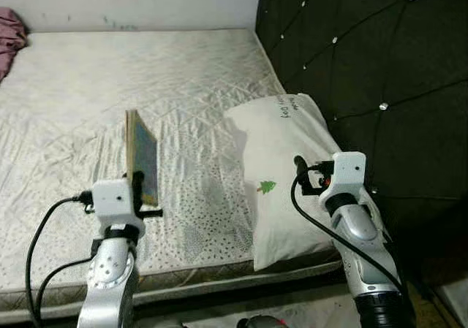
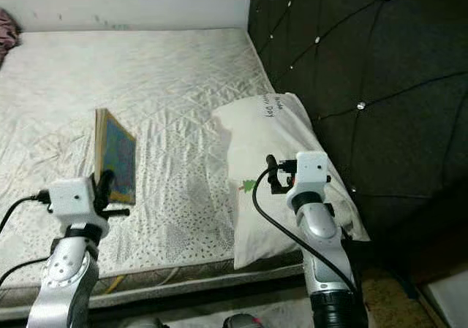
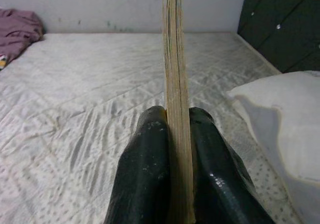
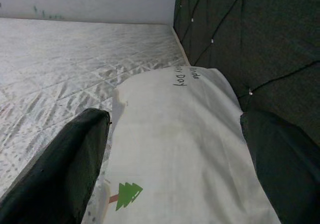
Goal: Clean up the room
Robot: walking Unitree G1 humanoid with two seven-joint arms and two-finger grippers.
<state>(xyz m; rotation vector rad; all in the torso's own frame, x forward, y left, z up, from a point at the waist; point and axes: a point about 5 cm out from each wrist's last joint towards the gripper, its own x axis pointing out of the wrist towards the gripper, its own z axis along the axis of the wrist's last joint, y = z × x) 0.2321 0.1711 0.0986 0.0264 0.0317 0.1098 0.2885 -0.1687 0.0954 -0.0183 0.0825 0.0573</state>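
Handwritten lettering is running across the pillow (image 4: 185, 149) — only "Doy" is reading clearly — above a small green tree print (image 4: 127, 193).

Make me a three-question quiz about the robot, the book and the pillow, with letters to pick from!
1. Where is the pillow?
A. beside the dark headboard
B. on the floor
C. under the book

2. What colour is the pillow's little tree?
A. red
B. green
C. blue

3. What is the left gripper doing?
A. hanging open
B. pinching the book upright
C. squeezing the pillow

Answers: 1 A, it lies on the mattress at the headboard; 2 B, the print is green; 3 B, both fingers clamp the book's edge.
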